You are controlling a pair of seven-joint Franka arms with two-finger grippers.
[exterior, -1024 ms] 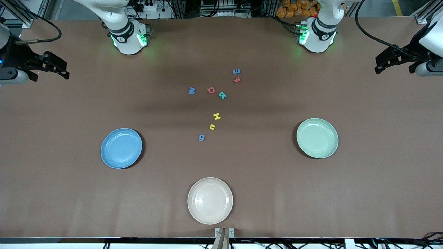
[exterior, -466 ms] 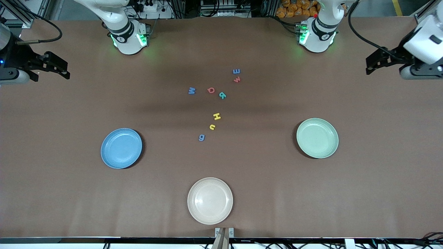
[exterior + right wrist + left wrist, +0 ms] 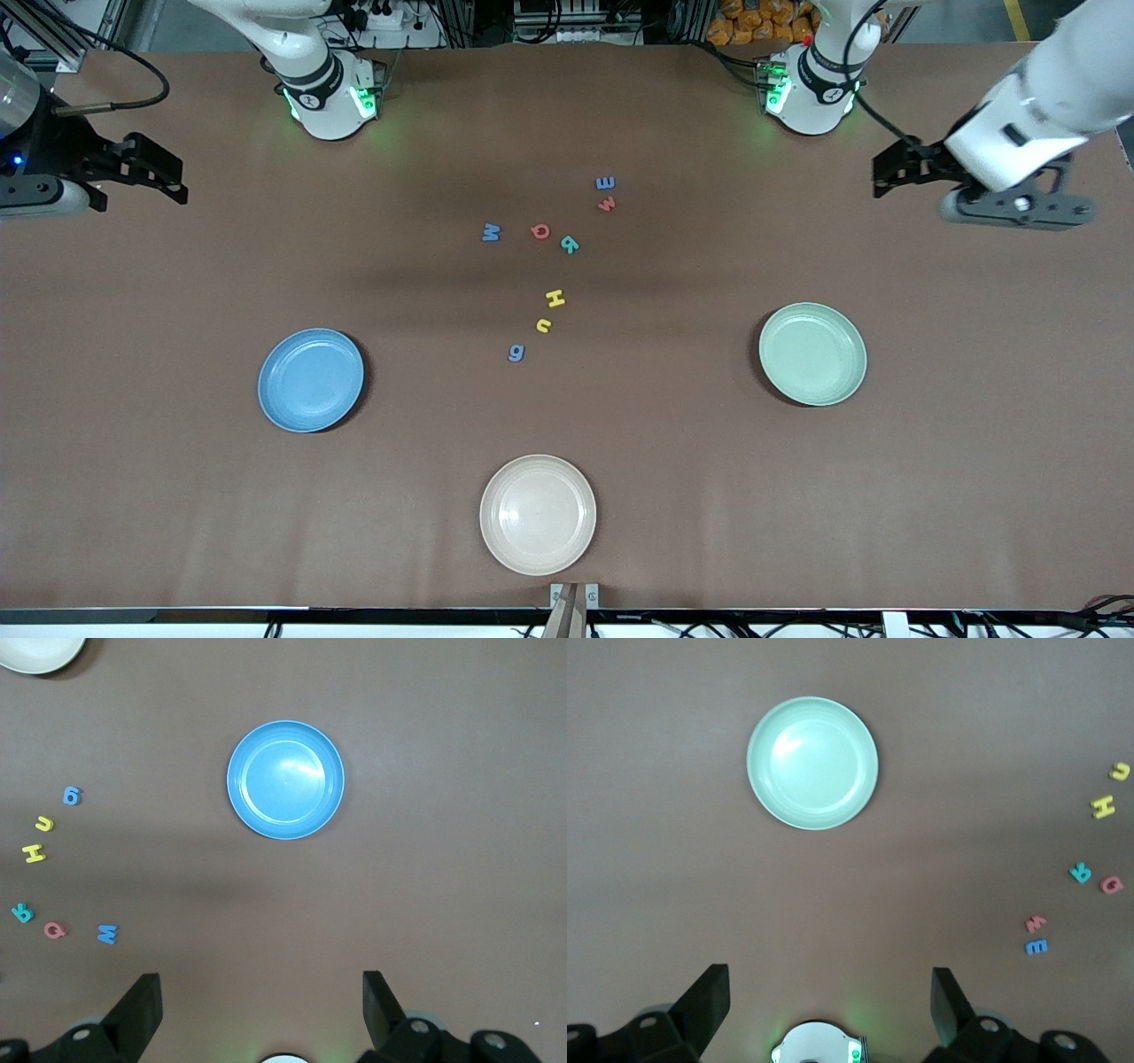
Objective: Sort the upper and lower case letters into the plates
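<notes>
Several tiny foam letters lie mid-table: blue E [image 3: 605, 183], red w [image 3: 607, 204], blue M [image 3: 491, 232], red Q [image 3: 539, 231], teal R [image 3: 570, 245], yellow H [image 3: 555, 298], yellow u [image 3: 543, 325], blue g [image 3: 516, 353]. The blue plate [image 3: 310, 380] lies toward the right arm's end and is empty; it also shows in the right wrist view [image 3: 285, 780]. The mint plate [image 3: 812, 354] lies toward the left arm's end, empty, and shows in the left wrist view [image 3: 812, 763]. My left gripper [image 3: 888, 175] is open over bare table near its base. My right gripper [image 3: 168, 182] is open at its table end.
A cream-beige plate [image 3: 538, 514] sits empty near the front edge, nearer to the camera than the letters. The two arm bases [image 3: 330, 97] stand along the table's back edge. Brown table mat [image 3: 673, 443] lies between the plates.
My left gripper has swung in from the table's end toward the middle, over the table. My right gripper has shifted only slightly. Letters and plates have not moved.
</notes>
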